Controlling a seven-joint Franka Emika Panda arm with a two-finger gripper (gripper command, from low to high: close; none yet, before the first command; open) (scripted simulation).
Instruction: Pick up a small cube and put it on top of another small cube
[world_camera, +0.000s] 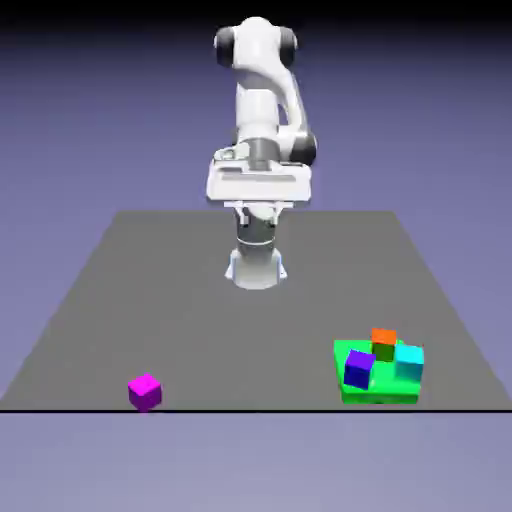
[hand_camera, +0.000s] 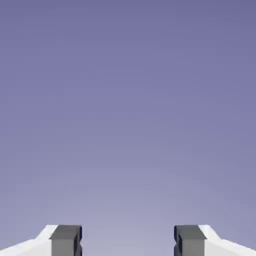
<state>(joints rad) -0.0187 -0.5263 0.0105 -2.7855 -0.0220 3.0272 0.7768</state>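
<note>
Nowhere is any writing legible; surfaces are smooth, flat-shaded renders. Near the front edge at the exterior view's left sits the small magenta cube (world_camera: 145, 391), alone on the matte grey table (world_camera: 200, 300); at centre the glossy white arm holds its gripper (hand_camera: 128, 242) with grey fingers (hand_camera: 65, 240) spread, grasping nothing; rightward, a green block (world_camera: 350, 385) carries purple-blue (world_camera: 359, 368), orange (world_camera: 383, 343) and cyan (world_camera: 409, 362) cubes.

fingers (hand_camera: 65, 240) cut by bottom edge, green block (world_camera: 350, 352) partly hidden
</note>
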